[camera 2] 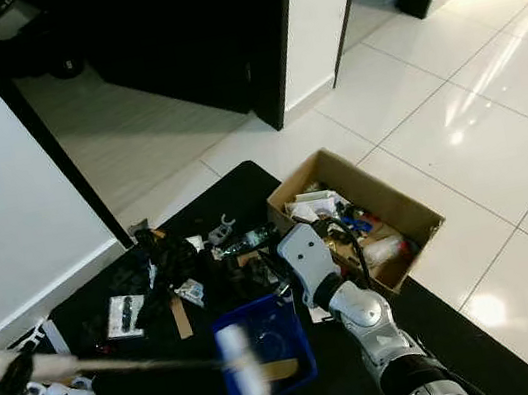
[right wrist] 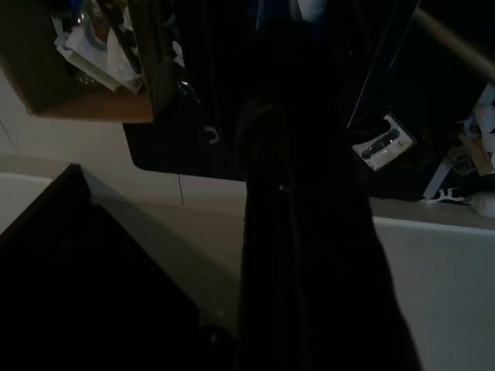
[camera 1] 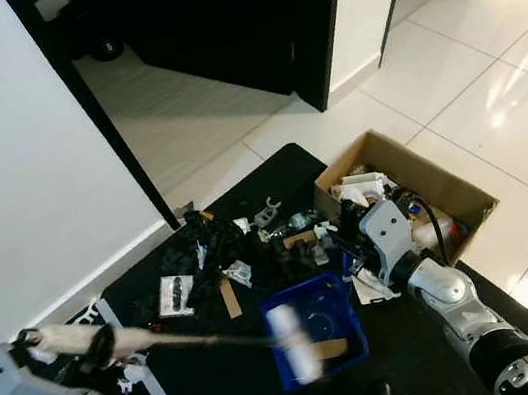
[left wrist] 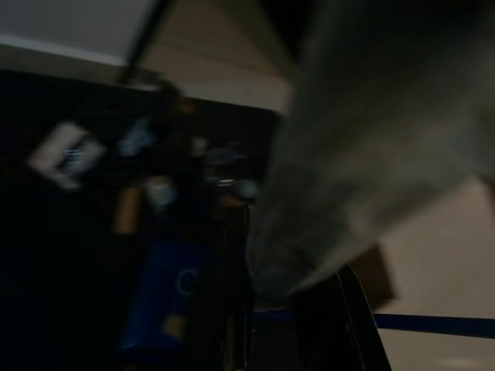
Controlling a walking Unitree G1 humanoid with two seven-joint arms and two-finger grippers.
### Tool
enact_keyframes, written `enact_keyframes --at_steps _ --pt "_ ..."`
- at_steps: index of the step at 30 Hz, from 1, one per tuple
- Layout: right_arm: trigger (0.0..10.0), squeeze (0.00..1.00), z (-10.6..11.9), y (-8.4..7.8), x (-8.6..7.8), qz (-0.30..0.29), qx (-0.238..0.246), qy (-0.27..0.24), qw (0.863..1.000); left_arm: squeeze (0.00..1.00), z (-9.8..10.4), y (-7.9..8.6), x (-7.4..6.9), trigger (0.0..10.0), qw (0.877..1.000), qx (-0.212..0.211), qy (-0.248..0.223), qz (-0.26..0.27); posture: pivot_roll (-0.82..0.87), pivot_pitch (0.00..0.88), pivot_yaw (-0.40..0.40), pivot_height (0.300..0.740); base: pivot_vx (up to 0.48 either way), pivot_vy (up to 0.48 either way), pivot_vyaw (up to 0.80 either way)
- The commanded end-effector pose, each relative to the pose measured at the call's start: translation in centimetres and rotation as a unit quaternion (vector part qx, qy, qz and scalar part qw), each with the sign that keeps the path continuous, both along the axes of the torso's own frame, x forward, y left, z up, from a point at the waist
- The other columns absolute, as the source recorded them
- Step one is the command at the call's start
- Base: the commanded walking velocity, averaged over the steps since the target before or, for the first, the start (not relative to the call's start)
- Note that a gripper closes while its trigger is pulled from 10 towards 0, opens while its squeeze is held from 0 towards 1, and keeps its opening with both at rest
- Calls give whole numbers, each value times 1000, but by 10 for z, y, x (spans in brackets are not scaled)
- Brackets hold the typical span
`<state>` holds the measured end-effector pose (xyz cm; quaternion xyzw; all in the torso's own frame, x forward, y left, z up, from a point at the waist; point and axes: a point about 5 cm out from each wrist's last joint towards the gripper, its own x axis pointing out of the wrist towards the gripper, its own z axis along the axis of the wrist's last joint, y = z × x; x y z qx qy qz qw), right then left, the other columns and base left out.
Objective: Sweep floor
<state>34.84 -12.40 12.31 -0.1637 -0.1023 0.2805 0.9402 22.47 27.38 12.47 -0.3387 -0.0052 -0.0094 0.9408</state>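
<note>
A blue dustpan (camera 1: 317, 322) lies on a black mat (camera 1: 226, 391). A brush with a pale handle (camera 1: 196, 339) reaches across from the left, and its white head (camera 1: 294, 345) is blurred over the pan. My left gripper (camera 1: 101, 344) is shut on the handle's end. My right gripper (camera 1: 354, 261) is high above the pan, and in the right wrist view it looks shut on the pan's dark handle (right wrist: 302, 193). Litter (camera 1: 214, 251) of cards, scraps and small parts lies on the mat beyond the pan.
An open cardboard box (camera 1: 444, 182) of rubbish stands on the mat's right side, just behind my right arm. A white wall (camera 1: 13, 148) rises on the left, with a dark doorway (camera 1: 215, 23) ahead. Glossy white tiles (camera 1: 504, 117) spread to the right.
</note>
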Motion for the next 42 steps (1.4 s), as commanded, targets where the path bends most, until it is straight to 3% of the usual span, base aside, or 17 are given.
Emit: enact_keyframes --at_steps 1,9,15,18,19,22,28,31,32,33,34,36,42 --pt "10000 0 -7 -5 -4 -5 -16 1 1000 0 6 8 -6 10000 999 32 2 2 171 321 2 740 0 0 0" --pt "10000 0 -6 -6 -4 -7 -18 -1 1000 0 12 10 -5 10000 999 42 -1 4 169 318 3 740 0 0 0" --pt "10000 0 -6 -8 -4 -10 -18 -2 1000 0 33 10 -3 10000 998 45 -34 -13 172 313 11 740 0 0 0" --pt "10000 0 0 -13 -2 -21 -11 -15 1000 0 63 14 -2 10000 993 93 -77 -6 179 299 31 740 0 0 0" --pt "10000 0 0 -13 -2 -21 -11 -15 1000 0 63 14 -2 10000 993 93 -77 -6 179 299 31 740 0 0 0" --pt "10000 0 9 -24 0 -46 5 -32 998 0 97 27 5 10000 980 157 -110 47 176 286 42 740 0 0 0" --pt "10000 0 4 -40 -3 -73 11 -24 997 0 117 42 20 10000 965 206 -96 128 165 259 60 740 0 0 0" --pt "10000 0 5 -44 -3 -82 18 -25 996 0 114 40 25 10000 966 212 -77 126 157 249 67 740 0 0 0" --pt "10000 0 7 -47 -3 -89 22 -30 995 0 103 35 31 10000 965 233 -37 113 147 243 77 740 0 0 0" --pt "10000 0 11 -52 -3 -99 29 -39 994 0 78 22 39 10000 963 247 29 99 122 234 87 740 0 0 0" --pt "10000 0 11 -52 -3 -99 29 -39 994 0 78 22 39 10000 963 247 29 99 122 234 87 740 0 0 0" --pt "10000 0 19 -58 -5 -108 42 -54 992 0 41 -3 48 10000 954 269 112 71 104 229 91 740 0 0 0" --pt "10000 0 33 -63 -5 -119 77 -73 987 0 24 -29 61 10000 936 323 125 63 63 201 95 740 0 0 0"
